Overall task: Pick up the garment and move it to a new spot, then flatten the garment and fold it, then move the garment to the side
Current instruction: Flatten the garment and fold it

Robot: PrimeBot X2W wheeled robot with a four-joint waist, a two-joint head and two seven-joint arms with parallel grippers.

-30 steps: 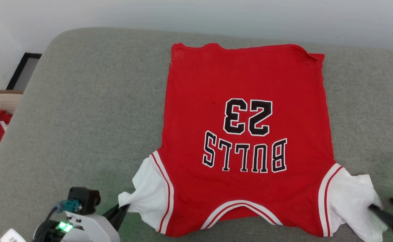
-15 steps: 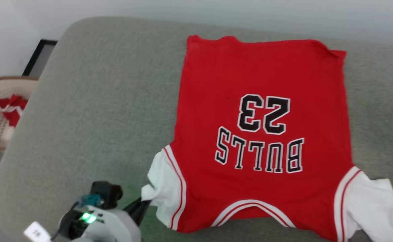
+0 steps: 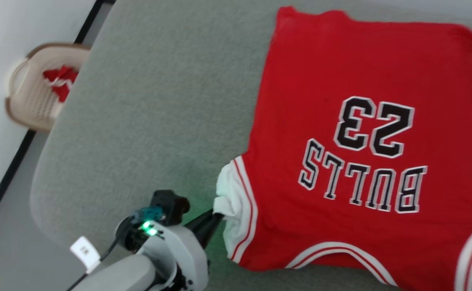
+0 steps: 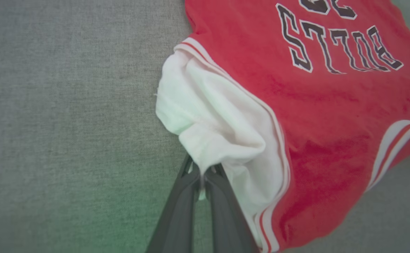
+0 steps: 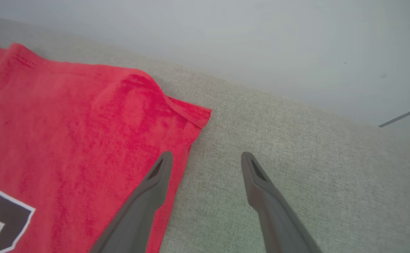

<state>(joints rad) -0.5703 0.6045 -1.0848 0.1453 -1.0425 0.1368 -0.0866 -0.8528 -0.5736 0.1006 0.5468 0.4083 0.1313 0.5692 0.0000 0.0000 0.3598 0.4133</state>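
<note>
Red shirt (image 3: 361, 101) lies flat on the grey table (image 3: 159, 101). Its white sleeve (image 4: 219, 133) is pinched in the left claw (image 4: 202, 174); the right claw (image 5: 206, 156) hangs spread near a hem corner (image 5: 194, 114). I'd draw the sleeve outward, low and gently.

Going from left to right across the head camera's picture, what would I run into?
Beige basket holding a red-and-white cloth → left tool, shut on the white sleeve → red number 23 jersey.
</note>
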